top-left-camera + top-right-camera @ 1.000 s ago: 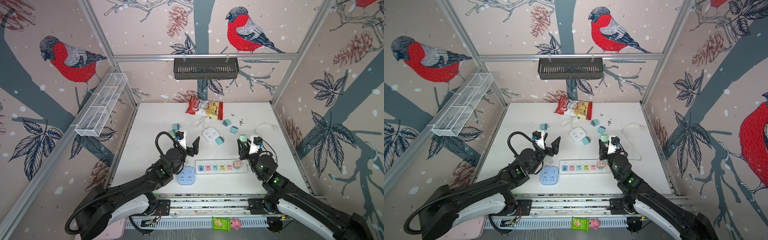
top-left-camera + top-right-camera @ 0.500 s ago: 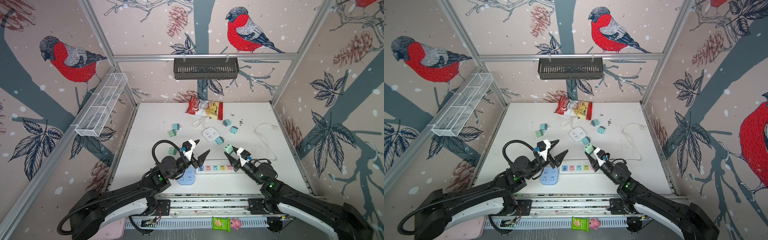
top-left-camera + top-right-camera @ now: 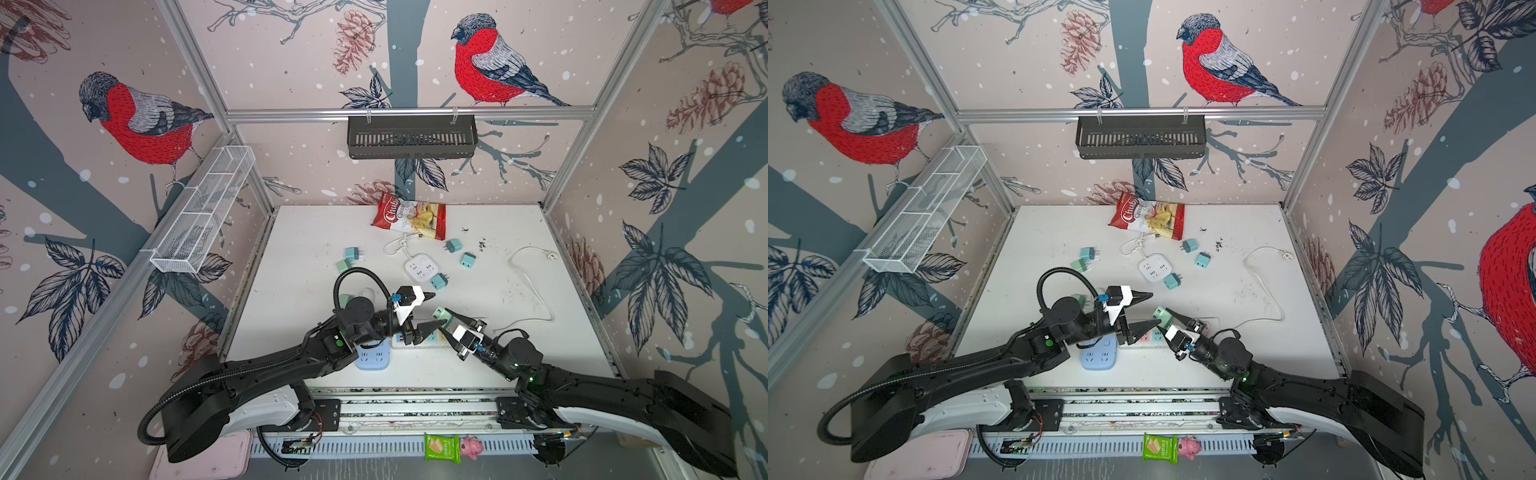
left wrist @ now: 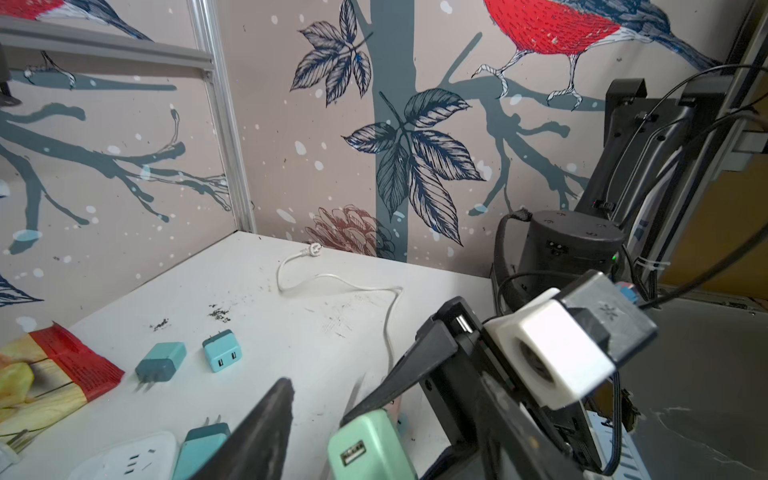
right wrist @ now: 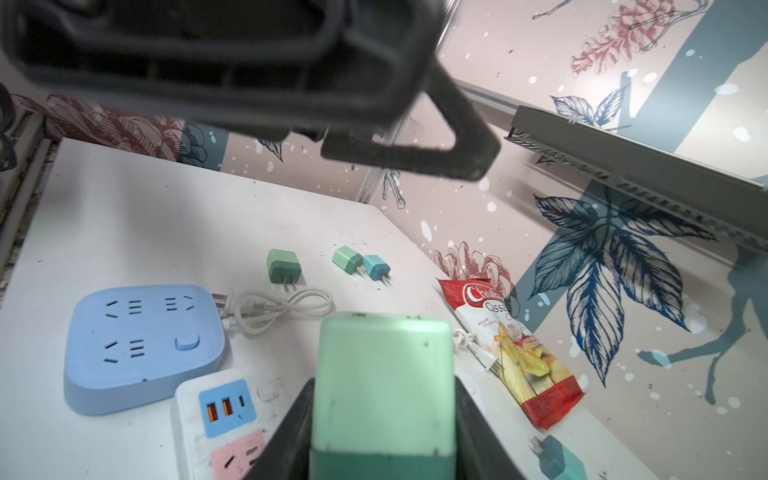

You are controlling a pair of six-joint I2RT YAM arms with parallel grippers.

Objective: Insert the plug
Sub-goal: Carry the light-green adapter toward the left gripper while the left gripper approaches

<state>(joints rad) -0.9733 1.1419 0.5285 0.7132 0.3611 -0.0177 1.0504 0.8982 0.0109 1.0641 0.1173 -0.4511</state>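
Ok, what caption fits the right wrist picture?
Right gripper holds a mint-green plug near the white power strip and blue socket block.

I can read only one thing, the red snack bag (image 3: 409, 220): white script starting "Chub", and under it "Cassa"; the smaller print is too blurred.

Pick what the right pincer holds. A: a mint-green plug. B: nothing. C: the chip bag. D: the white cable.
A: the right pincer is shut on the mint-green plug, which sits clamped between its jaws in the right wrist view.
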